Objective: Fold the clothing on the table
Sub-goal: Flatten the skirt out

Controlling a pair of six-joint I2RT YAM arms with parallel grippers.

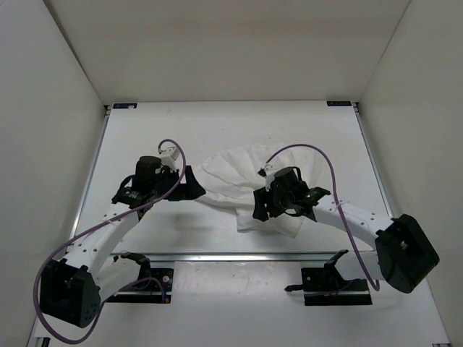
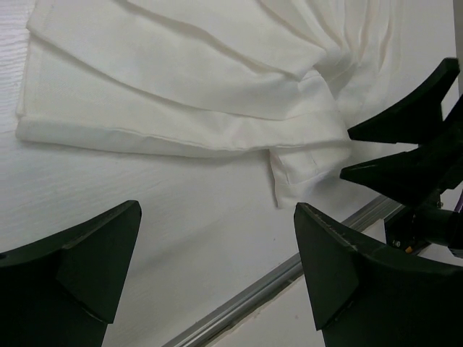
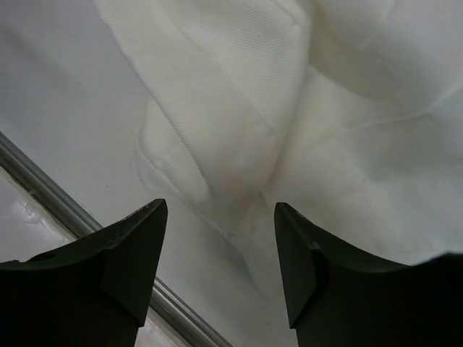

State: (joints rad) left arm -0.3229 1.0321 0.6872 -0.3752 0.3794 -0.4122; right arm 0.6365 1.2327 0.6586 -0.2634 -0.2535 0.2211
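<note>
One crumpled garment lies on the table, with the left gripper beside it and the right gripper above it, the left jaws wide apart, the right jaws half open, and both empty.

A plain white far wall stood behind the table, with a left wall and a right wall rising from its side edges. The light was soft and even, casting only faint shadows.

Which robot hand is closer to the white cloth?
Right. The right gripper hovers directly above the clothing; the left gripper is beside its left edge, over bare table.
</note>
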